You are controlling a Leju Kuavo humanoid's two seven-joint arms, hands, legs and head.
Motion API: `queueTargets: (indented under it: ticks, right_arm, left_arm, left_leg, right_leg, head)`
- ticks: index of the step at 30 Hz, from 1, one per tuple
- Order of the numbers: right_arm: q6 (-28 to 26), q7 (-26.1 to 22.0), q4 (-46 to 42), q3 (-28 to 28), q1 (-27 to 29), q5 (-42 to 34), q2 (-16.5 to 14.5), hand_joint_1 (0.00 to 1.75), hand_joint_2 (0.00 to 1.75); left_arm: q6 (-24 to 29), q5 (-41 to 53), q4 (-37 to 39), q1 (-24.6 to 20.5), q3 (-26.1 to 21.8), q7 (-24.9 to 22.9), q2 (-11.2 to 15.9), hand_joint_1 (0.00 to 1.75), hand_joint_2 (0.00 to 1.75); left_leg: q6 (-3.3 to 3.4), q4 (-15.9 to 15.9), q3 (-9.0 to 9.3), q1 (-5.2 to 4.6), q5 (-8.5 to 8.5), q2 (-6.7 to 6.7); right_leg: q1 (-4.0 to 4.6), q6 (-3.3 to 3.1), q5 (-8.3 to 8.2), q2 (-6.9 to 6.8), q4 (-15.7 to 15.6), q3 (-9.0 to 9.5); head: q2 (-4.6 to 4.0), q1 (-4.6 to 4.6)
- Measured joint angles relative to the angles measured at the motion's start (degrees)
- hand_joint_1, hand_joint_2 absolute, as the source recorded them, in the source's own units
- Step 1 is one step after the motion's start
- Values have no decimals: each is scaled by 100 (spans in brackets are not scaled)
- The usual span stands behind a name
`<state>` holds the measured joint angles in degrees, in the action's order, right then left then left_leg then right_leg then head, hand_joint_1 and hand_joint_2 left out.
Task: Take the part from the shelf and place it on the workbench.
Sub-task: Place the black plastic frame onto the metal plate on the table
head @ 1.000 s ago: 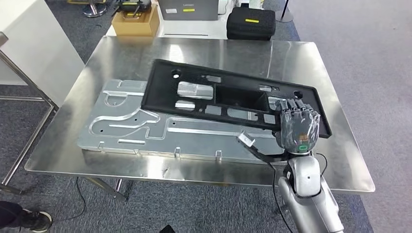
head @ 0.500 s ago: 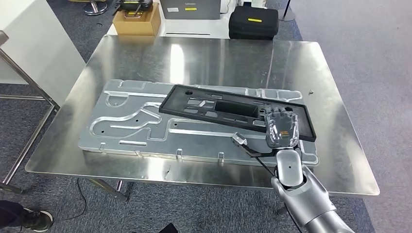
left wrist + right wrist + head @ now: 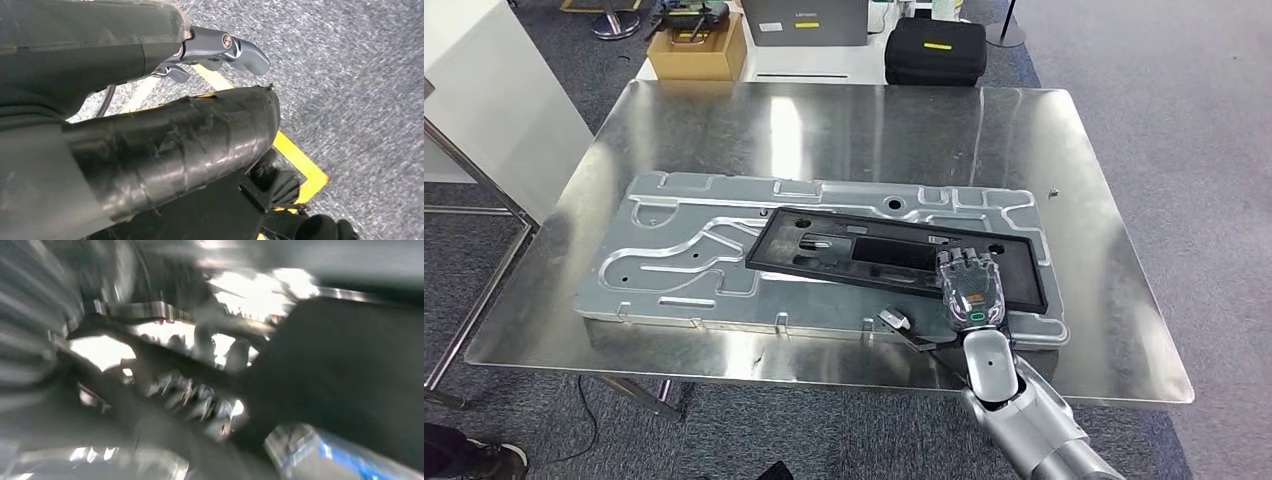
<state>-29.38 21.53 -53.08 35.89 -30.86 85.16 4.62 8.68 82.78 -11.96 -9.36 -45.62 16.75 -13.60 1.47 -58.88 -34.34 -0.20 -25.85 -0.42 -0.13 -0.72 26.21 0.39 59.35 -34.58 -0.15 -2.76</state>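
The right hand [image 3: 970, 290] lies on top of the black part [image 3: 864, 250], so its fingertips and the bit of the part under them are hidden. The right wrist view is so blurry that nothing in it can be told apart. The cardboard box [image 3: 696, 48] and black case [image 3: 936, 50] are whole, just below the top edge.

The counter [image 3: 1064, 150] is bright brushed steel with white glare streaks. On it lies a pale silver fixture plate [image 3: 674, 255] patterned with curving raised channels. The part [image 3: 894, 255] upon that is matte black, with cut-out windows. The right hand [image 3: 969, 290] is dark grey under a clear cover, with a small green mark; its arm is silver. At twelve o'clock sit a tan cardboard box [image 3: 696, 52] and a black case [image 3: 936, 52] bearing a yellow label. The carpet [image 3: 1184, 120] is speckled grey; in the left wrist view it carries yellow floor tape [image 3: 300, 160].
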Motion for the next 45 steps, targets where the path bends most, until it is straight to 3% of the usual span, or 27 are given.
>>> queueTargets:
  ticks: [2, 4, 7, 8, 9, 10, 12, 14, 17, 19, 22, 23, 24, 25, 28, 30, 33, 36, 38, 40, 42, 43, 45]
  right_arm:
    - [-7, -90, 47, 16, 2, 1, -17, 0, 87]
    - [0, -207, 69, 16, 3, 0, -26, 0, 0]
    - [9, -315, 73, 13, 18, 1, -5, 0, 0]
    - [10, -337, 66, 12, 25, 1, 9, 0, 0]
    - [14, -352, 48, 12, 31, 2, 28, 0, 0]
    - [20, -364, 14, 11, 37, 2, 53, 0, 0]
    - [39, -387, -75, 10, 49, 2, 107, 0, 0]
    - [57, -409, -155, 9, 60, 1, 137, 0, 0]
    - [74, -422, -221, 8, 89, 2, 151, 0, 0]
    - [84, -423, -253, 8, 101, 2, 162, 0, 0]
    - [93, -425, -326, 8, 171, 2, 184, 0, 0]
    - [99, -424, -368, 8, 218, 2, 206, 0, 0]
    - [121, -425, -448, 7, 279, 2, 250, 0, 0]
    - [169, -441, -573, 2, 357, 2, 314, 0, 0]
    - [470, -614, -1254, -107, 732, 0, 657, 0, 0]
    - [660, -781, -1816, -266, 1059, -5, 962, 0, 0]
    - [743, -952, -2671, -571, 1608, -23, 1429, 0, 0]
    - [665, -1030, -3490, -934, 2204, -39, 1839, 0, 0]
    - [609, -1055, -3743, -1059, 2399, -46, 1959, 0, 0]
    - [589, -1063, -3787, -1081, 2440, -47, 1978, 0, 0]
    - [470, -1092, -3993, -1175, 2644, -48, 2035, 0, 0]
    - [156, -1162, -4316, -1342, 2981, -56, 2058, 0, 0]
    - [-594, -1455, -5086, -1749, 3720, -228, 2027, 0, 0]
  left_arm:
    - [7, -15, 0, 11, 1, -4, 0, 0, 0]
    - [10, -39, 0, 14, 3, -5, -3, 0, 0]
    - [19, -79, 0, 24, 5, -5, -6, 0, 0]
    - [24, -92, 0, 32, 5, -5, -5, 0, 0]
    - [30, -101, 0, 38, 5, -5, -5, 0, 0]
    - [36, -107, 0, 43, 5, -5, -4, 0, 0]
    - [42, -114, 0, 51, 5, -4, -4, 0, 0]
    - [48, -118, 0, 55, 5, -3, -3, 0, 0]
    - [57, -119, 0, 60, 4, 1, -2, 0, 0]
    - [60, -121, 0, 64, 4, 3, -2, 0, 0]
    - [75, -154, 0, 77, 3, 7, -2, 0, 0]
    - [86, -179, 0, 87, 2, 10, -1, 0, 0]
    - [98, -204, 0, 99, 2, 16, 1, 0, 0]
    - [112, -236, 0, 110, 1, 26, 3, 0, 0]
    - [171, -368, 0, 143, -10, 85, 20, 0, 0]
    - [217, -456, 0, 185, -25, 126, 34, 0, 0]
    - [265, -570, 0, 270, -57, 179, 65, 0, 0]
    - [318, -669, 0, 304, -101, 251, 75, 0, 0]
    - [334, -705, 0, 309, -121, 272, 77, 0, 0]
    - [336, -712, 0, 310, -126, 273, 77, 0, 0]
    - [349, -733, 0, 318, -149, 284, 79, 0, 0]
    - [381, -751, 0, 338, -168, 297, 84, 0, 0]
    - [499, -796, 0, 378, -210, 309, 92, 0, 0]
  left_leg:
    - [45, 59, 26, 13, 33, 2]
    - [104, 130, 69, 42, 72, 14]
    - [145, 150, 88, 46, 79, 36]
    - [145, 146, 91, 47, 75, 40]
    - [140, 139, 96, 51, 68, 42]
    - [132, 127, 104, 57, 57, 41]
    - [90, 84, 114, 71, 20, 34]
    - [23, 32, 104, 59, -15, 27]
    - [-72, 25, 99, 57, -28, 24]
    - [-121, -167, 23, 76, -181, 24]
    - [-156, -1146, -409, 84, -690, 25]
    - [-159, -1437, -543, 84, -780, 25]
    - [-154, -1554, -598, 83, -768, 25]
    - [-138, -1440, -547, 83, -647, 25]
    - [-52, -371, -52, 66, -140, 18]
    - [-17, -21, 101, 39, -79, 7]
    - [49, 55, 133, 38, -59, 0]
    - [147, 126, 179, 51, -31, 2]
    - [169, 127, 181, 49, -36, 2]
    - [170, 127, 181, 49, -37, 2]
    - [178, 125, 182, 45, -42, 1]
    - [175, 110, 188, 44, -60, -2]
    - [124, 45, 199, 34, -132, -1]
  right_leg:
    - [-8, 59, 5, 0, -4, 7]
    - [-15, 120, 160, -5, 209, -78]
    - [-49, 197, 646, -9, 1204, -548]
    - [-66, 220, 708, -10, 1449, -668]
    - [-86, 239, 662, -11, 1499, -694]
    - [-106, 254, 517, -13, 1328, -606]
    - [-138, 262, 178, -19, 605, -226]
    - [-124, 217, 46, -13, 108, 20]
    - [-102, 108, 39, -3, 31, 45]
    - [-109, 28, 16, -11, 1, 57]
    - [-94, -31, 9, -29, -10, 51]
    - [-84, -33, 11, -32, -9, 50]
    - [-74, -35, 13, -33, -7, 51]
    - [-66, -36, 16, -33, -6, 57]
    - [-46, -7, 39, -38, 2, 76]
    - [-39, 43, 41, -46, 2, 58]
    - [-55, 140, 69, -44, 15, 49]
    - [-71, 199, 433, -34, 563, -181]
    - [-70, 212, 626, -34, 911, -346]
    - [-71, 215, 660, -34, 987, -382]
    - [-74, 227, 763, -35, 1269, -521]
    - [-89, 239, 683, -36, 1256, -522]
    - [-112, 250, 363, -37, 680, -253]
  head:
    - [0, -1]
    - [0, -4]
    - [0, -6]
    - [0, -6]
    - [0, -6]
    - [0, -7]
    - [0, -8]
    - [0, -3]
    - [0, 4]
    - [0, 5]
    - [0, 8]
    - [0, 8]
    - [0, 8]
    - [0, 8]
    - [0, 7]
    - [0, 7]
    - [0, 5]
    - [0, -1]
    - [0, -4]
    - [0, -3]
    - [0, -2]
    - [0, -1]
    - [0, -2]
